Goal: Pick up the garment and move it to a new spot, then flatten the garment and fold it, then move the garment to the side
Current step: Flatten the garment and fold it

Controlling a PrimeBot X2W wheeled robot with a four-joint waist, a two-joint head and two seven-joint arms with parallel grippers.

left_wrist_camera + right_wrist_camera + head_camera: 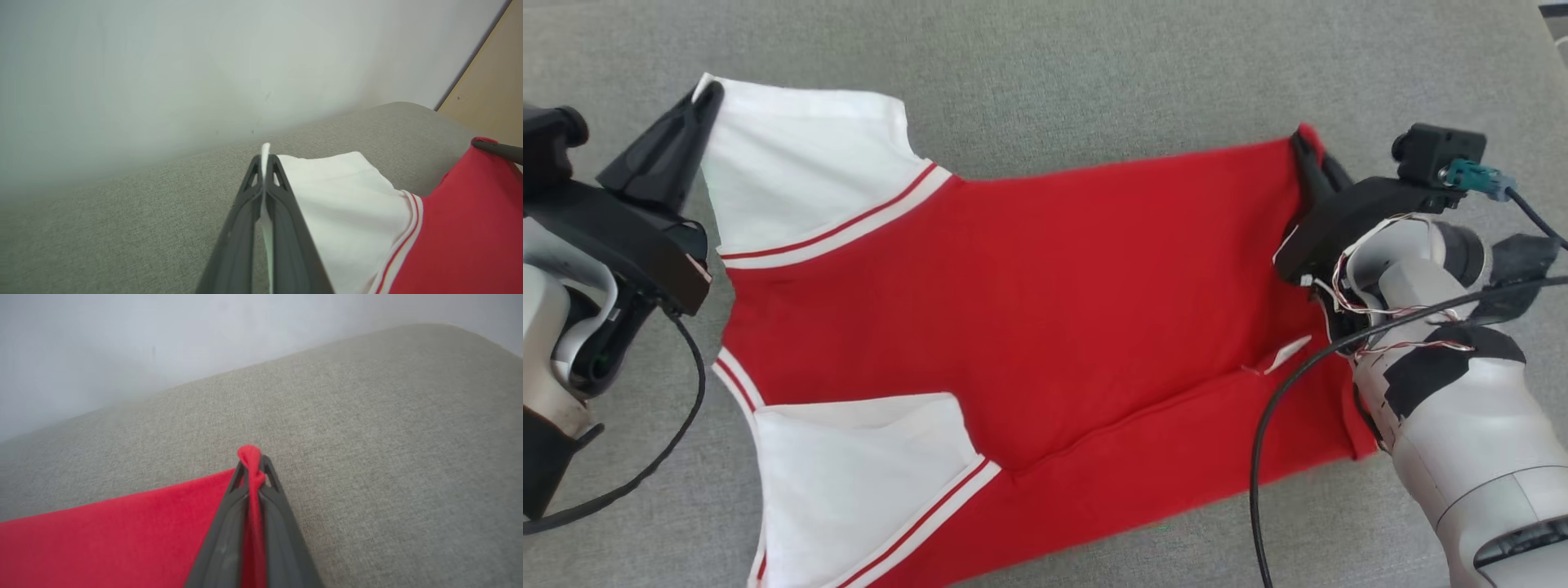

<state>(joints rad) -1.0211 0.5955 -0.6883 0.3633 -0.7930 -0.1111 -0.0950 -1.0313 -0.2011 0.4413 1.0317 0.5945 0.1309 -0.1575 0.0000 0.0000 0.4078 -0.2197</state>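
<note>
The garment (1045,302) is a red shirt with white sleeves and red-and-white striped trim, spread across the grey cushion. My left gripper (709,91) is shut on the tip of the far white sleeve (335,196), and the white cloth shows pinched between its dark fingers (282,192). My right gripper (1307,151) is shut on the far corner of the red hem, where a fold of red cloth (251,457) pokes out between the fingertips. The near white sleeve (866,482) lies flat at the front.
The grey fabric cushion (1094,73) runs under and all around the garment. A pale wall (163,61) rises behind it, and a tan panel (490,81) shows at the far right of the left wrist view. A black cable (1262,457) hangs off my right arm over the hem.
</note>
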